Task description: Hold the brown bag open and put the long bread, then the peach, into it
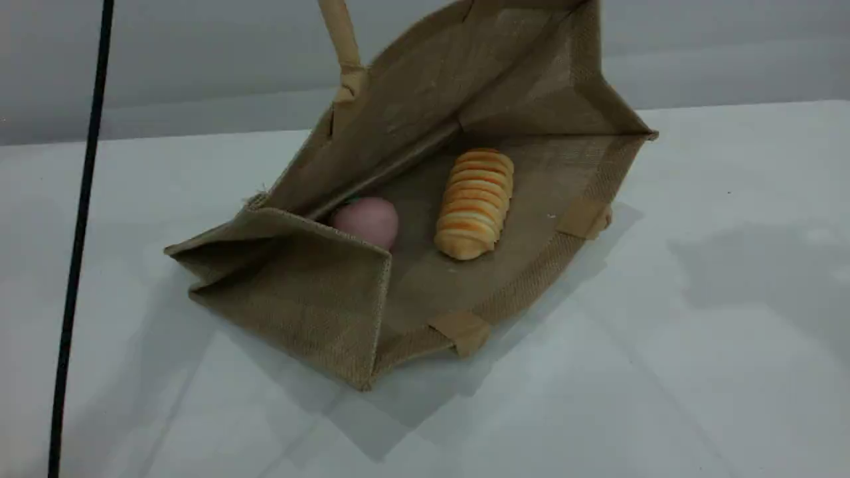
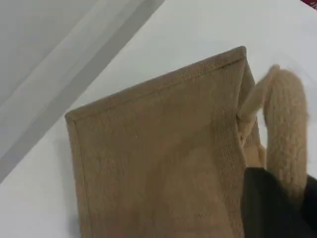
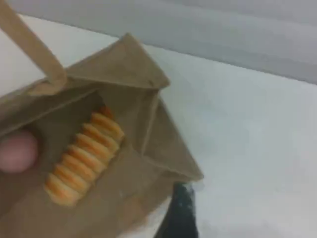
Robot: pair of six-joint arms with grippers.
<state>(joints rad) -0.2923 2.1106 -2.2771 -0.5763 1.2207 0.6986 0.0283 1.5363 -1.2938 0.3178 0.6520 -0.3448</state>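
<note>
The brown bag (image 1: pixel 319 299) is shown lying on its side on the white table (image 1: pixel 697 345), with its mouth turned toward the scene camera and its upper side wall raised toward the top edge of the view. One tan loop handle (image 1: pixel 342 40) is drawn upward out of the scene view; the tabs of the other handle (image 1: pixel 465 332) are seen at the lower rim, against the table.

The long bread (image 1: pixel 476 202) is seen inside the bag, lying on the lower wall with its length running from the rim inward. The peach (image 1: pixel 367 222) is also inside, to the left of the bread and apart from it, partly hidden behind the folded end panel of the bag.

In the left wrist view, the outer weave of the bag (image 2: pixel 158 163) fills part of the frame, and the handle (image 2: pixel 285 129) is seen passing into the dark fingers of the left gripper (image 2: pixel 277 208), which are closed tight on it at the bottom edge.

In the right wrist view, the bag (image 3: pixel 163 148) is seen from above its open mouth, with the bread (image 3: pixel 81 158) and the peach (image 3: pixel 17 151) inside. One dark fingertip of the right gripper (image 3: pixel 178 218) shows at the bottom edge, just beside the bag's corner; its fingers are spread fully and nothing is seen held in them.

A black cable (image 1: pixel 80 232) is seen hanging down the left of the scene view.
</note>
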